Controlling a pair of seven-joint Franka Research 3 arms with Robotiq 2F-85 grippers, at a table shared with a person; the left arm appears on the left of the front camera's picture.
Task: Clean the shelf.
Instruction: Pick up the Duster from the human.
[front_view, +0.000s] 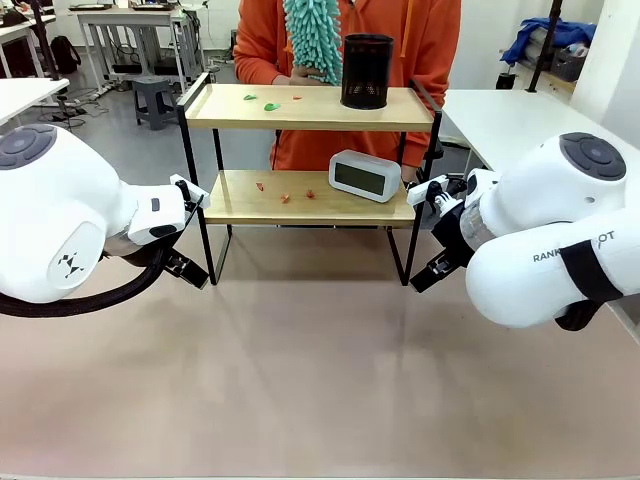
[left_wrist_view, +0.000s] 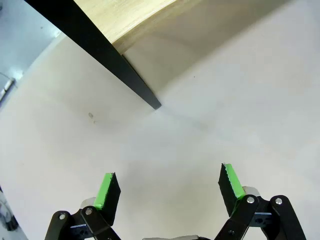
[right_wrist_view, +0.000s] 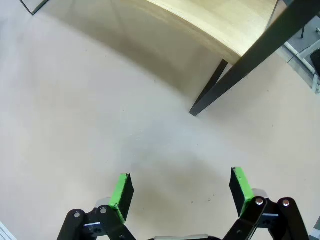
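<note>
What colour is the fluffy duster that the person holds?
The duster is teal, clearest in the front view.

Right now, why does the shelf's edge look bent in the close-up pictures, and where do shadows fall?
Left wrist view: the wide-angle lens bows the edge of the shelf; a soft shadow lies beneath on the table. Right wrist view: same bowing, broad faint shadow under the board. Front view: straight lines, even light, soft shadow under the shelf.

White, glossy left arm (front_view: 60, 215) and right arm (front_view: 560, 235), each with dark grey round joint caps; black cable (front_view: 90, 297) under the left, grey lettering and black strap on the right. Black fingers (left_wrist_view: 106, 192), green pads (left_wrist_view: 231, 177), silver screws. Person (front_view: 430, 40): orange long-sleeved top.
</note>
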